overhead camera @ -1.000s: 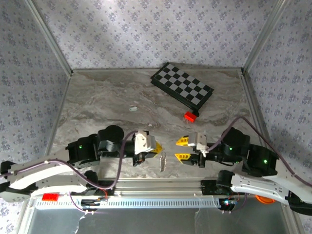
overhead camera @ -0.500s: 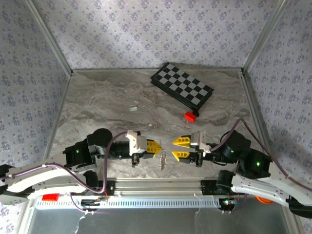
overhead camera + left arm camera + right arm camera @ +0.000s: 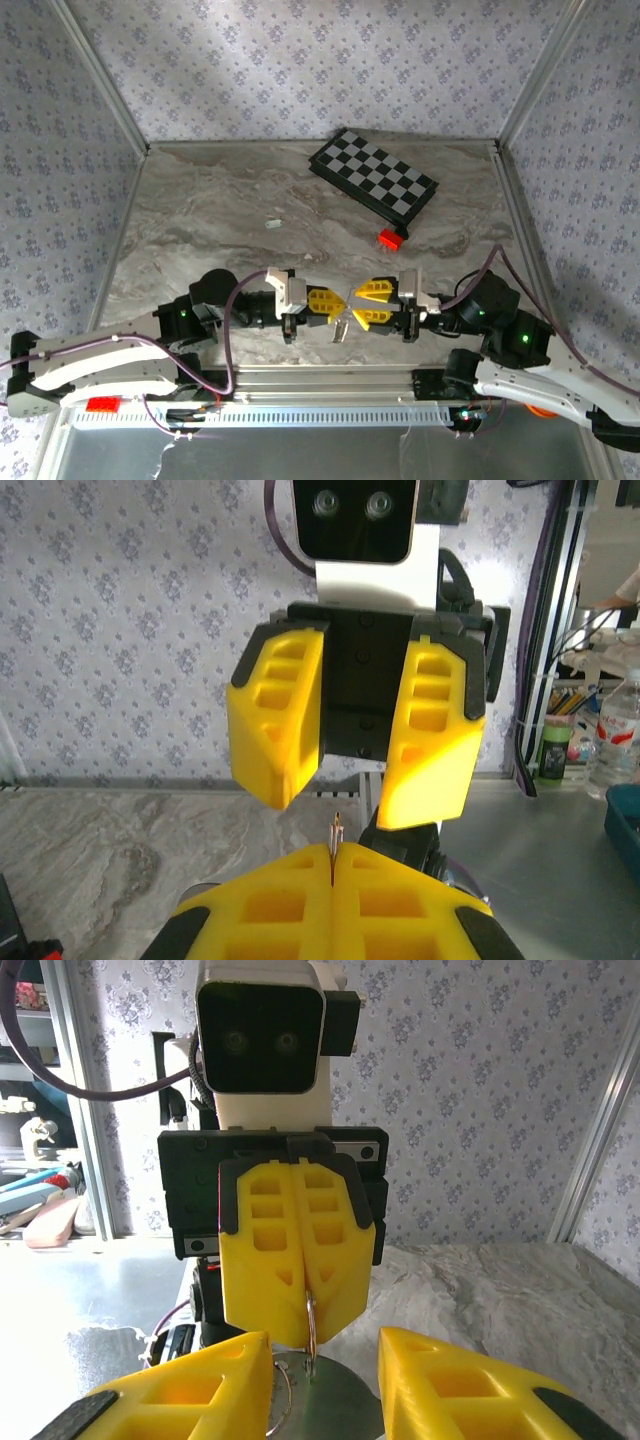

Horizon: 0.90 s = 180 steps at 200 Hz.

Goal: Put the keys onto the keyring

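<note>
The yellow fingers [image 3: 280,905] of my left gripper [image 3: 333,852] were cut off by the wrist picture's lower edge. Only a thin sliver of metal [image 3: 335,830] showed between them, too little to tell key from ring. At my right gripper [image 3: 325,1340], the thin grey wire keyring [image 3: 311,1332] was partly hidden behind a yellow finger [image 3: 180,1390]. From above, a small pale piece [image 3: 272,225] was too small to identify.

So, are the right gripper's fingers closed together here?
No, the right gripper holds its yellow fingers apart, a clear gap between them.

Chessboard [image 3: 373,187] at far side of table [image 3: 200,220]; red block [image 3: 390,238] just beside its near edge
</note>
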Each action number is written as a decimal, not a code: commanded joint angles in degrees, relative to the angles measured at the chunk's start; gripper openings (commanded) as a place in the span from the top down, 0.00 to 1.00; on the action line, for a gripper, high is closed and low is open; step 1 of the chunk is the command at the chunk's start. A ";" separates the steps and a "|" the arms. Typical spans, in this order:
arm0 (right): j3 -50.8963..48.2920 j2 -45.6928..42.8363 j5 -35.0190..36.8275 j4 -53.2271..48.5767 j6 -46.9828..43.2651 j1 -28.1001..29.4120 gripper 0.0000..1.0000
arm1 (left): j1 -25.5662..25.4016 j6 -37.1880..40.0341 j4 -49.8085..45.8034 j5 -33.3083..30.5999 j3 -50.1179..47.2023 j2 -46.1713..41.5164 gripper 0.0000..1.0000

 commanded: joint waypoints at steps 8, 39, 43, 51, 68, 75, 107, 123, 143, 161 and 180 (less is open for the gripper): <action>-0.55 -1.12 -0.99 2.26 1.46 -0.44 0.65 | 0.23 -2.09 9.31 0.13 -0.31 -0.04 1.00; -0.90 -1.17 -0.24 2.69 1.81 -0.62 0.67 | 0.27 -2.51 11.92 -0.09 -1.10 0.52 1.00; -1.04 -1.12 -0.30 2.96 1.89 -0.62 0.67 | 0.25 -2.52 12.03 -0.09 -1.06 0.65 1.00; -1.14 -1.09 -0.50 3.47 1.99 -0.62 0.69 | 0.25 -2.52 12.20 -0.09 -1.01 0.77 1.00; -1.28 -1.04 -0.55 4.67 2.40 -0.68 0.71 | 0.29 -2.59 12.47 0.17 -0.84 1.08 1.00; -1.43 -1.08 -0.77 5.27 2.58 -0.69 0.72 | 0.30 -2.70 12.62 0.17 -0.79 1.16 1.00; -2.53 -1.06 -1.12 7.76 3.73 -0.71 0.76 | 0.27 -2.70 12.94 0.26 -0.81 1.52 1.00; -2.69 -0.83 -1.03 7.79 3.83 -0.70 0.78 | 0.24 -2.62 12.92 0.32 -0.66 1.78 1.00; -2.67 -0.71 -0.81 7.49 3.83 -0.73 0.80 | 0.30 -2.59 12.94 0.40 -0.62 1.88 1.00; -2.68 -0.72 -0.77 7.37 3.89 -0.71 0.82 | 0.23 -2.54 12.71 0.35 -0.63 1.88 1.00; -2.60 -0.77 -0.93 7.56 3.83 -0.79 0.84 | 0.30 -2.43 12.73 0.50 -0.69 2.02 1.00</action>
